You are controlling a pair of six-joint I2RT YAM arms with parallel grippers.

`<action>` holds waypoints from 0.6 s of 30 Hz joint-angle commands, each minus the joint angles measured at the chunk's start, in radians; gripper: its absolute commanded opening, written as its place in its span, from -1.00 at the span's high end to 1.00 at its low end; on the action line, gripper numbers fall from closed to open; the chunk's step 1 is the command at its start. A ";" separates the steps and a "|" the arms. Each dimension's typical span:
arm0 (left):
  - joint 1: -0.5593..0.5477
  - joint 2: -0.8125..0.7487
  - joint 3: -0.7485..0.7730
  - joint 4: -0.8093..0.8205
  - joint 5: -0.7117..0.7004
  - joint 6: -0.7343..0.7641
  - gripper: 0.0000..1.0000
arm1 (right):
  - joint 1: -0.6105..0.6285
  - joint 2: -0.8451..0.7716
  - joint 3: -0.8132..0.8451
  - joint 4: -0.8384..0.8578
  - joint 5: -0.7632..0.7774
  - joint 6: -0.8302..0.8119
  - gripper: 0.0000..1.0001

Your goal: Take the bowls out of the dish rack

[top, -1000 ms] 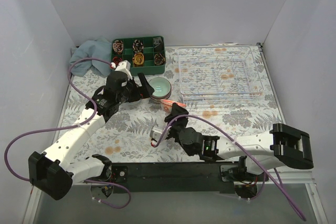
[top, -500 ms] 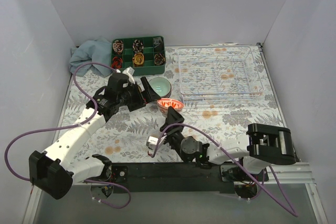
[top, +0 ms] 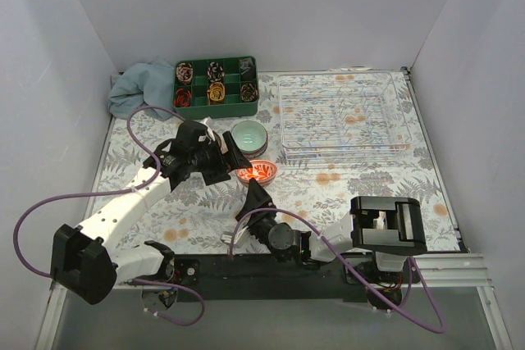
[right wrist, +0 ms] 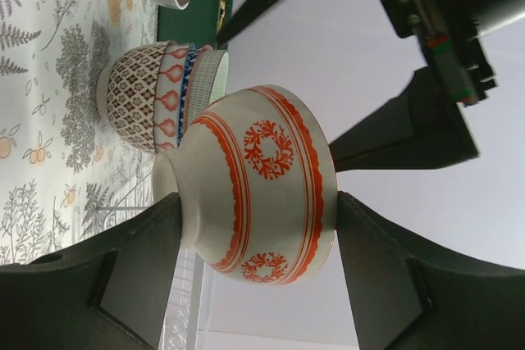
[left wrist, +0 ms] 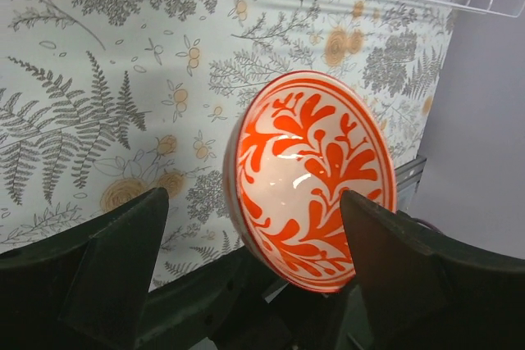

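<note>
An orange-and-white patterned bowl (top: pixel 257 172) is off the table, tilted, left of the wire dish rack (top: pixel 283 112). My right gripper (top: pixel 254 192) reaches up from below and is shut on it, one finger at the foot and one at the rim, as the right wrist view (right wrist: pixel 258 202) shows on the bowl (right wrist: pixel 254 186). My left gripper (top: pixel 228 161) is open just left of the bowl. In the left wrist view the bowl (left wrist: pixel 312 178) lies between its spread fingers (left wrist: pixel 123 243) without touching them. The rack shows no bowls.
A stack of bowls with a pale green one on top (top: pixel 248 134) stands just behind the held bowl. A green compartment tray (top: pixel 217 82) and a blue cloth (top: pixel 135 84) are at the back left. White walls close in the table.
The right arm has folded back toward its base, bringing the bowl slightly left and nearer. The left gripper has moved right and nearer, up beside the bowl.
</note>
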 commanded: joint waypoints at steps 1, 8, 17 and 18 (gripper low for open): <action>0.001 0.013 -0.033 -0.030 0.020 -0.001 -0.68 | 0.008 -0.016 0.053 0.459 0.018 -0.035 0.97; -0.015 0.050 -0.035 -0.028 0.035 0.017 -0.35 | 0.008 0.002 0.062 0.463 0.027 -0.022 0.97; -0.023 0.016 -0.018 -0.033 0.000 0.016 1.00 | 0.008 0.015 0.059 0.466 0.035 0.005 0.96; -0.023 0.011 -0.006 -0.038 -0.012 0.022 1.00 | 0.008 0.015 0.059 0.466 0.036 0.007 0.91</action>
